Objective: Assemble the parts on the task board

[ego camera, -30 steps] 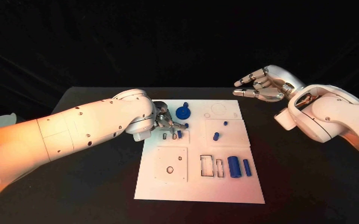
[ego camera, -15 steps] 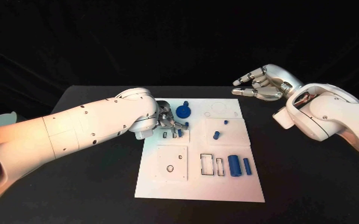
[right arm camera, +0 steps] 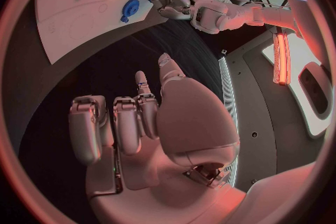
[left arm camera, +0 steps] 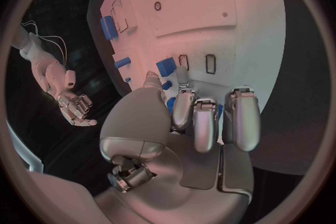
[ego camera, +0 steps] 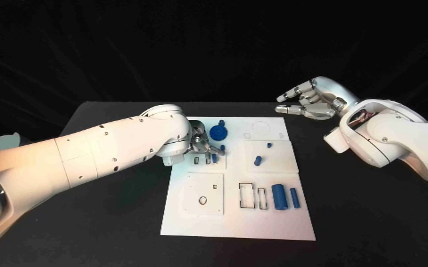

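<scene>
Apparently left hand (ego camera: 200, 144) had fingers around small blue part (left arm camera: 166, 66) beside two slots (ego camera: 201, 161), not yet pinched, on task board (ego camera: 239, 220), part's long axis uncertain; right hand (ego camera: 312, 101) hovered well apart, fingers spread, empty.

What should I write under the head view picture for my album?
Left hand reaches for a small blue part on the white task board; right hand waits open.

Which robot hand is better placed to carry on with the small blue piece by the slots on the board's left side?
Probably the left robot hand: it is already down over the task board, fingers on a small blue part beside the slots. The right robot hand hovers open beyond the board's far right corner.
</scene>
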You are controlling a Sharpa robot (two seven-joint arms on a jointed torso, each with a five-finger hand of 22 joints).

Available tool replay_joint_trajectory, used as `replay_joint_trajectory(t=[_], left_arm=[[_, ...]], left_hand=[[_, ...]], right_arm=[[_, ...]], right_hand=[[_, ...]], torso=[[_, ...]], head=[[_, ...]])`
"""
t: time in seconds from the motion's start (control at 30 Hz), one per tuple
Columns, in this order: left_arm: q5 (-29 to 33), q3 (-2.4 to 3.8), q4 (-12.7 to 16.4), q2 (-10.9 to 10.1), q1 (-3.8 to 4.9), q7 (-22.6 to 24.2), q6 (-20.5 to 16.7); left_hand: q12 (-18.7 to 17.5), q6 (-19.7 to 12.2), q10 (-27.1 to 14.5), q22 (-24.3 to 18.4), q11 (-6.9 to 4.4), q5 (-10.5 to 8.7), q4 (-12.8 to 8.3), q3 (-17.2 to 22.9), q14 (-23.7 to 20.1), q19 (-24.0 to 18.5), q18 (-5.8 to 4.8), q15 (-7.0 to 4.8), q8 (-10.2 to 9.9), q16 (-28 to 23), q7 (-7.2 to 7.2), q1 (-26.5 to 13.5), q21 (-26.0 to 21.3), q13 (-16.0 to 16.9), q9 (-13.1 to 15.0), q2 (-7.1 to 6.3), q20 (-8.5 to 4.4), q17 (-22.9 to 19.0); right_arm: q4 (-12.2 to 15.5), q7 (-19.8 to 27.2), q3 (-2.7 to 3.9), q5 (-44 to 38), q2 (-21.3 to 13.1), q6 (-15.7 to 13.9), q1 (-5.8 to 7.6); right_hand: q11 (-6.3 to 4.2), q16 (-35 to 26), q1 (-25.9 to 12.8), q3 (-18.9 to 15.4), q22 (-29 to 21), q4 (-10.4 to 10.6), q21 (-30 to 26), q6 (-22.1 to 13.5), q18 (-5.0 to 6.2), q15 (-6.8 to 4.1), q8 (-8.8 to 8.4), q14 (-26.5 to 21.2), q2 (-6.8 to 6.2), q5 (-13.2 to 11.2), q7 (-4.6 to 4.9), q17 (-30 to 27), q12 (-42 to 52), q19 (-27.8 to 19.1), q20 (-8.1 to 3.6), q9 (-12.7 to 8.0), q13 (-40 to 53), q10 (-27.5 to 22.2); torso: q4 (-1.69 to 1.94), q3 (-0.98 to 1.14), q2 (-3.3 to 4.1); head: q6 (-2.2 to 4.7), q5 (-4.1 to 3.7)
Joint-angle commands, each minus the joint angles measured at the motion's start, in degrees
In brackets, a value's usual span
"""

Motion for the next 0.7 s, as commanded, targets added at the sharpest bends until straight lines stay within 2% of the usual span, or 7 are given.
replay_joint_trajectory(t=[0.03,0.4,0.7], left_arm=[[-0.22,-0.06,-0.17,0.25,0.04,-0.03,1.6],[-0.09,-0.14,-0.07,0.31,0.02,0.02,1.94],[2.16,-0.14,-0.01,0.27,0.01,0.11,2.27]], left_hand=[[0.25,-0.23,0.31,2.0,-0.21,0.07,-0.12,-0.22,5.92,0.83,-0.39,-0.37,0.4,0.18,-0.21,0.64,0.28,0.07,0.08,0.05,-0.3,15.09],[0.33,-0.43,0.35,2.24,-0.29,0.11,-0.17,-0.05,5.92,0.88,-0.43,-0.43,0.86,0.18,-0.31,1.28,0.39,0.19,0.91,0.3,-0.35,15.09],[0.33,-1.16,0.32,2.35,-0.37,0.16,-0.37,1.64,5.92,0.8,-0.43,-0.51,1.44,0.18,-0.4,3.84,0.41,0.29,2.6,1.07,-0.43,15.09]], right_arm=[[-0.23,0.52,-0.01,-0.42,0.23,0.29,-0.13],[-0.77,0.53,-0.02,-0.48,0.68,0.27,-0.25],[-1.13,0.46,-0.03,-0.49,0.98,0.42,-0.28]], right_hand=[[-0.14,-0.23,0.16,-0.37,9.0,0.13,-0.31,-0.37,0.69,-0.29,-0.22,4.68,0.2,0.26,0.04,10.24,-0.29,2.64,-0.29,-0.05,10.49,1.66],[-0.13,-0.29,0.05,-0.59,9.0,0.24,-0.32,-0.4,0.69,-0.28,-0.19,4.66,0.24,0.53,0.05,10.16,-0.35,2.64,-0.29,-0.04,10.44,1.64],[-0.14,-0.28,0.02,-0.66,8.95,0.28,-0.35,-0.4,0.7,-0.28,-0.18,4.67,0.27,0.66,0.05,10.2,-0.38,2.62,-0.29,-0.04,10.42,1.63]], torso=[[0.07,0.04,0.05],[0.04,0.02,0.02],[0.06,0.03,0.07]], head=[[-0.06,-0.02],[-0.21,0.03],[-0.35,0.03]])
